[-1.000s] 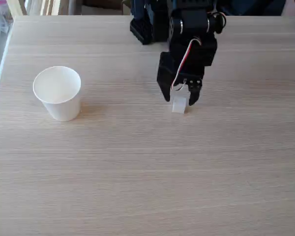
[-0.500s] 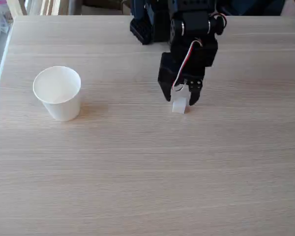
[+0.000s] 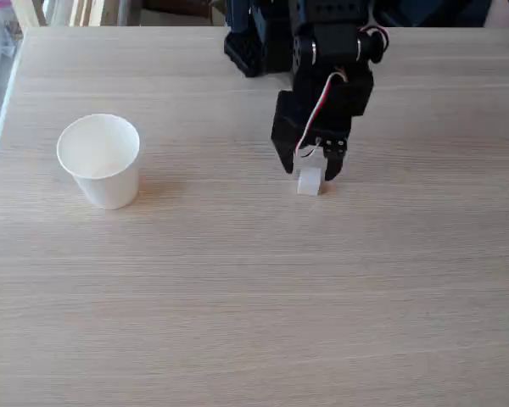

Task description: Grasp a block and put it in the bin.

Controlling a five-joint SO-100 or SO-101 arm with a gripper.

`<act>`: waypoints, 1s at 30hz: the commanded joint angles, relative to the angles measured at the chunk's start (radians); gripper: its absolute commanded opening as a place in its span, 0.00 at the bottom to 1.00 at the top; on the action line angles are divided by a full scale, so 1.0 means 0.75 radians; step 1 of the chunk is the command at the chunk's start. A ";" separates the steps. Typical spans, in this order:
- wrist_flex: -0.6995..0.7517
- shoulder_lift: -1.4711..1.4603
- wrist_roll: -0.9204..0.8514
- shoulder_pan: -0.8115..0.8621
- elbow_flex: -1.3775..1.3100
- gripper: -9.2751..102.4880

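We note the gripper [image 3: 310, 174] straddling the white cube [image 3: 309, 181], fingers half open and not yet pinching it, with the paper cup [image 3: 101, 161] well left on the table [image 3: 254, 297].

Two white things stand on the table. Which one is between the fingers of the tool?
The small white block, right of centre in the fixed view, sits at the tool fingertips. The much taller paper cup stands alone far to the left.

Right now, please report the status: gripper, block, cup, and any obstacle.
Black gripper down at the table, fingers either side of the tiny white cube; not yet closed on it. White paper cup upright at left, apart. Light wooden table between them bare.
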 commanded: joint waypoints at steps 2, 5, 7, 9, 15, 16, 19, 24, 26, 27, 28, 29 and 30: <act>0.002 0.012 -0.004 -0.014 0.002 0.31; 0.004 0.012 -0.006 -0.014 0.004 0.26; 0.004 0.012 0.000 -0.014 0.004 0.21; 0.002 0.012 -0.002 -0.014 0.010 0.19; -0.039 0.014 -0.006 -0.016 0.027 0.15; -0.041 0.014 -0.012 -0.014 0.027 0.15; -0.041 0.018 -0.020 -0.010 0.027 0.12; -0.067 0.100 -0.082 0.029 0.053 0.12; -0.094 0.172 -0.139 0.055 0.070 0.12; -0.108 0.213 -0.170 0.072 0.072 0.12; -0.119 0.256 -0.205 0.092 0.072 0.12; -0.129 0.303 -0.247 0.117 0.072 0.12; -0.139 0.352 -0.284 0.141 0.072 0.12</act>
